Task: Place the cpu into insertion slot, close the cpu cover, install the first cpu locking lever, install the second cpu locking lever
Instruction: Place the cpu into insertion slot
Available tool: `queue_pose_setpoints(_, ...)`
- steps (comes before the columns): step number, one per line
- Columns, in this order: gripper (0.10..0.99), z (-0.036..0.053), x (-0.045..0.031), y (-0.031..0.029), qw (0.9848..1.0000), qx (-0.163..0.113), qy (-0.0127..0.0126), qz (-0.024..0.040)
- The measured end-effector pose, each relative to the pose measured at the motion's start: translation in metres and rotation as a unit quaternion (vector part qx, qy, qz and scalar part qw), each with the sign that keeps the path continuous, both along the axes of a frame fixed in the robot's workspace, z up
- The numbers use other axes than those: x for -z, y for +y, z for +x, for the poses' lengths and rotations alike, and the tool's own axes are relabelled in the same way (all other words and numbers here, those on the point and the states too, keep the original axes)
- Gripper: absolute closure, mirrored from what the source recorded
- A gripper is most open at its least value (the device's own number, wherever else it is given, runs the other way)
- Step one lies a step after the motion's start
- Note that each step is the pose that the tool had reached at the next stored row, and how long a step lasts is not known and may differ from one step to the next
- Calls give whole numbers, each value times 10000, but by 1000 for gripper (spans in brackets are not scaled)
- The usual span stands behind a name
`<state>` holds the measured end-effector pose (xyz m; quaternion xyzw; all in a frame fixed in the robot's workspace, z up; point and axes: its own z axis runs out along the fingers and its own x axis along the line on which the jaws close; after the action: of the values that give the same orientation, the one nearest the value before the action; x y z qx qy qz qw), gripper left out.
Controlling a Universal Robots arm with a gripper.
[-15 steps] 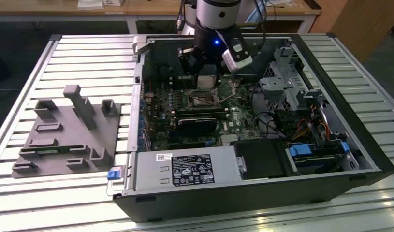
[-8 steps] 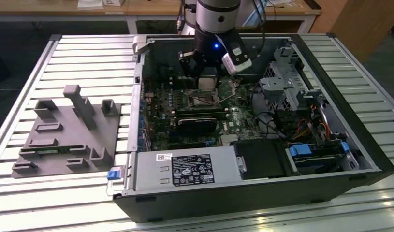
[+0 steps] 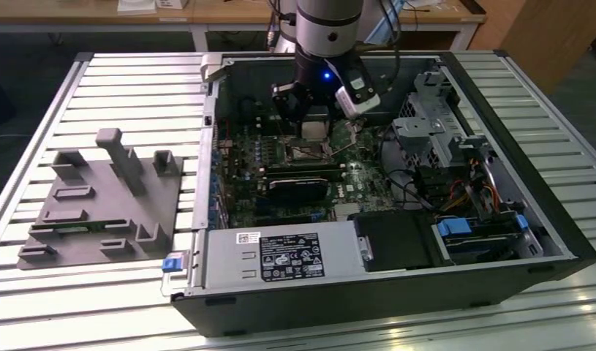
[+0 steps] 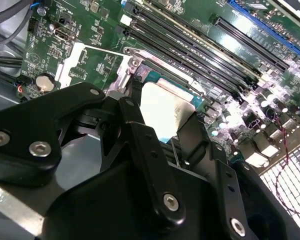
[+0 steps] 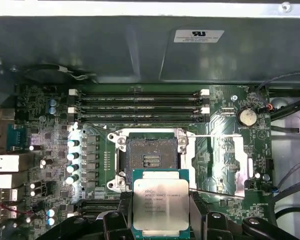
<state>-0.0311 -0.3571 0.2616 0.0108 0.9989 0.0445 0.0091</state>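
Pinching the flat square silvery cpu (image 5: 161, 200), the black gripper (image 3: 314, 126) hovers upper-centre in the exterior view, near the dark, metal-rimmed insertion slot (image 3: 303, 153); placement underway, needing square alignment.

One arm (image 3: 322, 22) comes in from the far edge of the exterior view and stands close to vertical, tool end pointing down. The wrist (image 3: 325, 73) is a dark housing with a blue light (image 3: 326, 75) lit on its face. The gripper (image 3: 314, 130) hangs directly below the wrist, aimed straight down. Its two black fingers (image 5: 198, 212), seen in both wrist views, are drawn in against opposite edges of the cpu (image 5: 161, 217), one on each side, both in contact. The cpu lies flat between them, metal top towards the wrist. The second wrist view shows the gripper's black linkage bars (image 4: 150, 160) angled inward.
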Motion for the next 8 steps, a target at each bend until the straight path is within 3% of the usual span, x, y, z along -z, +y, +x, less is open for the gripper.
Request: queue_pose_setpoints(8,545,1,73,20,10000,-8,0,-2)
